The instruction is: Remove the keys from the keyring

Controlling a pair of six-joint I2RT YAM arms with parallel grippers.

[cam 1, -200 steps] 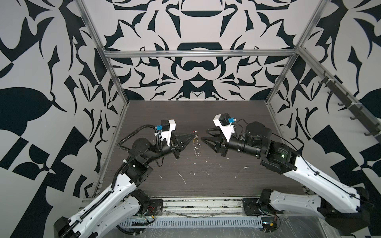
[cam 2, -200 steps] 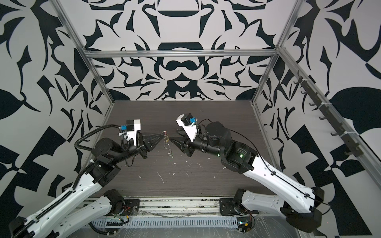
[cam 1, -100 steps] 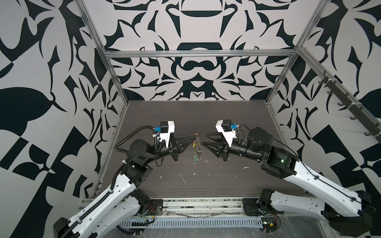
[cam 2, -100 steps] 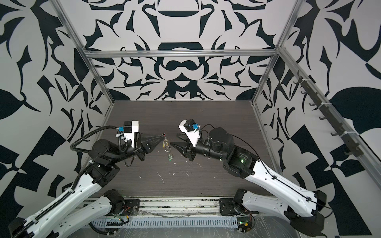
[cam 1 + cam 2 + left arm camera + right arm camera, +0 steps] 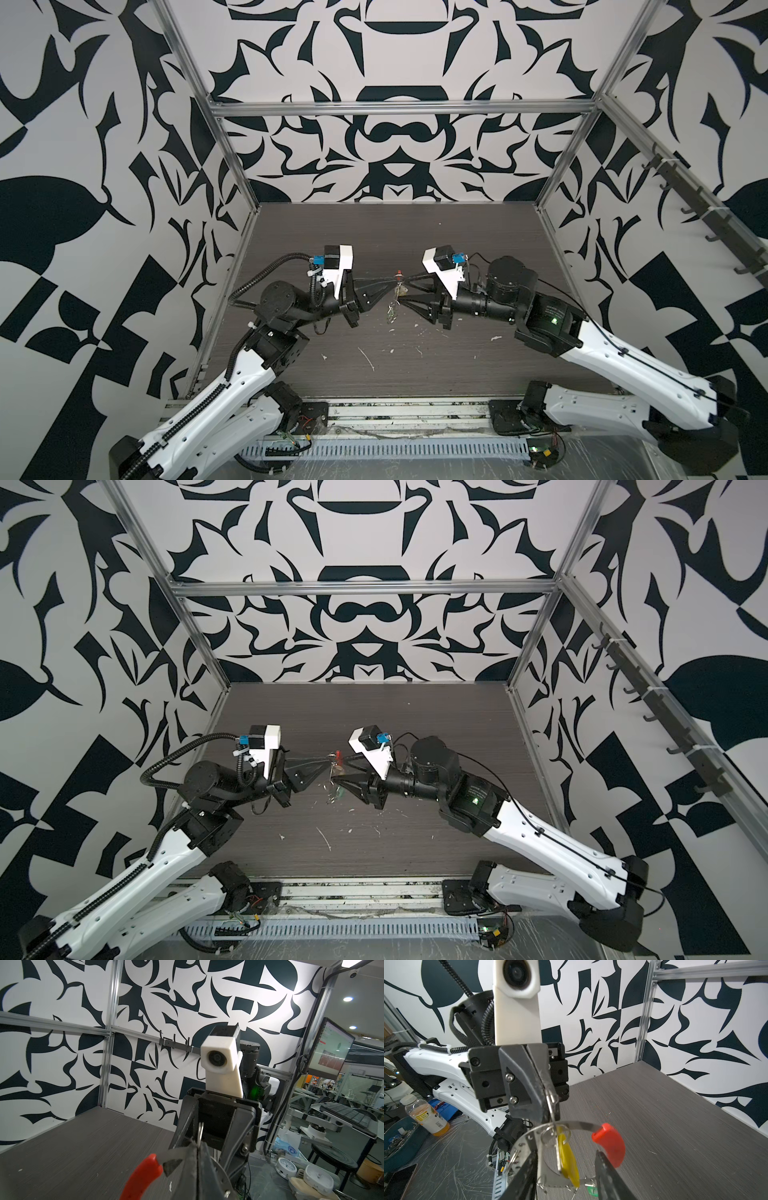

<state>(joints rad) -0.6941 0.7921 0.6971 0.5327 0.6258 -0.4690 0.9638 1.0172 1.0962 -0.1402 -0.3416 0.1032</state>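
1. Right wrist view: the keyring (image 5: pixel 577 1124) is a thin grey metal hoop with a red curved plastic piece (image 5: pixel 609 1144) on it. A yellow plastic key tag (image 5: pixel 568 1159), long and flat, hangs from the hoop on a little ring. A green plastic key tag (image 5: pixel 592 1190) peeks out lower down, mostly hidden.
2. I think all of it is very light. The hoop looks stiff and smooth, so it could slip or swing. The tags look hard, and they will dangle and turn. A good place to take hold seems to be the flat middle of a tag, while the hoop is kept steady.
3. Same view: the left tool (image 5: pixel 547 1105) is squeezed together on a small silver ring (image 5: pixel 550 1098) that hangs on the top of the hoop. So the keyring is up in the air, over the dark wooden table (image 5: pixel 675 1126). The right tool (image 5: pixel 567 1153) has its two fingers (image 5: pixel 527 1176) apart. The yellow tag and the low part of the hoop sit between them. I cannot tell if the fingers touch the hoop.
4. Left wrist view: the left tool (image 5: pixel 196 1148) is clamped on the small silver ring (image 5: pixel 200 1131). The red piece (image 5: pixel 143 1176) curves away just beside its tip.
5. In both top views the left tool (image 5: pixel 391 285) and the right tool (image 5: pixel 404 289) meet tip to tip over the middle of the table. The keyring (image 5: pixel 400 274) is between them. Small things dangle under it, too tiny to tell apart.
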